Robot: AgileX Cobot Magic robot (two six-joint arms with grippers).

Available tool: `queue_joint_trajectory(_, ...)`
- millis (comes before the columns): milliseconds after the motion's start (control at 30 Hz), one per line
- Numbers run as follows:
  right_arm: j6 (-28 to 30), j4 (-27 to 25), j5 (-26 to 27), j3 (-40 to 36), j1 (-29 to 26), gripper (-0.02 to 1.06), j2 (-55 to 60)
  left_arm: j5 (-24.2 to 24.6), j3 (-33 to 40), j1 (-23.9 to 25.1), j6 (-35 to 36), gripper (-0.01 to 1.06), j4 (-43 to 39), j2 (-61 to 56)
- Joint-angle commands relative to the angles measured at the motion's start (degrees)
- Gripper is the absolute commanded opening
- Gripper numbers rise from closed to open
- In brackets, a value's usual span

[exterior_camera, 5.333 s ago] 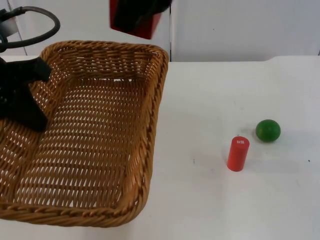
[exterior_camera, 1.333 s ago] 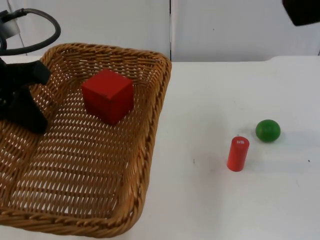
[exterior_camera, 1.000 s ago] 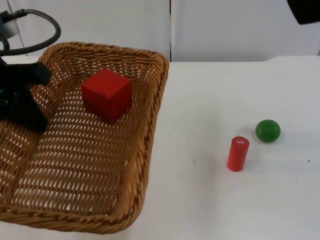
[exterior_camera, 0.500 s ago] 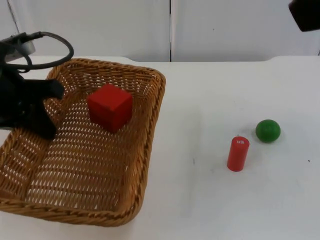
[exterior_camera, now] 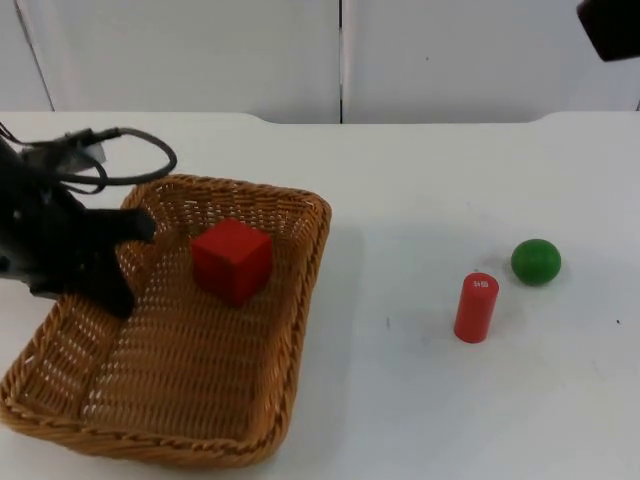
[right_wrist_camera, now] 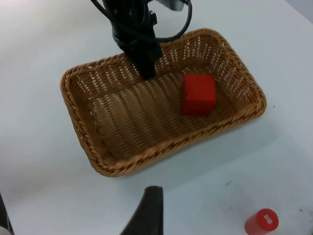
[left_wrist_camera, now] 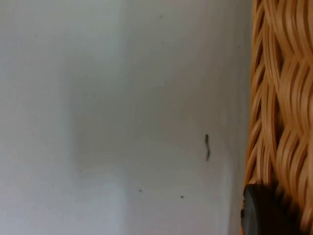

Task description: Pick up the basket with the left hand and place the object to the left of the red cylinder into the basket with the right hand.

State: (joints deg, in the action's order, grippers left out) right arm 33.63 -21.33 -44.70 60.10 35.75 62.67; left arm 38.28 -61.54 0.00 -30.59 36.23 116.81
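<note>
Here the wicker basket (exterior_camera: 175, 400) takes up the near left part of the white table (exterior_camera: 400, 400) in the top view, its long side running away from the camera. A red cube (exterior_camera: 232, 260) sits inside it, toward the far end and nearer the basket's right wall than its left. The left gripper (exterior_camera: 105, 275) is clamped on the basket's left rim — one black finger reaches down inside the wall. In the left wrist view the woven rim (left_wrist_camera: 281, 98) stands right against a black fingertip (left_wrist_camera: 264, 210), with bare table beside it. The right wrist view looks down on the same basket (right_wrist_camera: 122, 164), the cube (right_wrist_camera: 198, 94) in it, and the left arm's gripper (right_wrist_camera: 144, 61) gripping the rim.

Over on the right half of the table, well apart from the basket, a red cylinder (exterior_camera: 476, 307) stands upright — its top also shows in the right wrist view (right_wrist_camera: 263, 220). A green ball (exterior_camera: 536, 261) lies just beyond it and a little to its right, near but not touching.

The right gripper (exterior_camera: 610, 25) hangs high at the upper right, nearer the camera than the table's far edge; I cannot tell how its fingers stand, and it holds nothing that can be seen.
</note>
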Motion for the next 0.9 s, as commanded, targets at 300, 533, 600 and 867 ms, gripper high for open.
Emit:
queue_joint_trajectory(300,0.2,0.2,1.3,-0.3,-0.1,0.82,-0.6,-1.9,-0.5,0.1,-0.2,0.00,2.6,1.8)
queue_joint_trajectory(533,0.2,0.2,1.3,-0.3,-0.1,0.82,-0.6,-1.3,-0.5,0.1,-0.2,0.00,3.7,1.8)
queue_joint_trajectory(600,0.2,0.2,1.3,-0.3,-0.1,0.82,-0.6,-1.3,-0.5,0.1,-0.2,0.00,3.8,1.8)
queue_joint_trajectory(867,0.2,0.2,1.3,-0.3,-0.1,0.82,-0.6,-1.1,-0.5,0.1,-0.1,0.00,3.7,1.8)
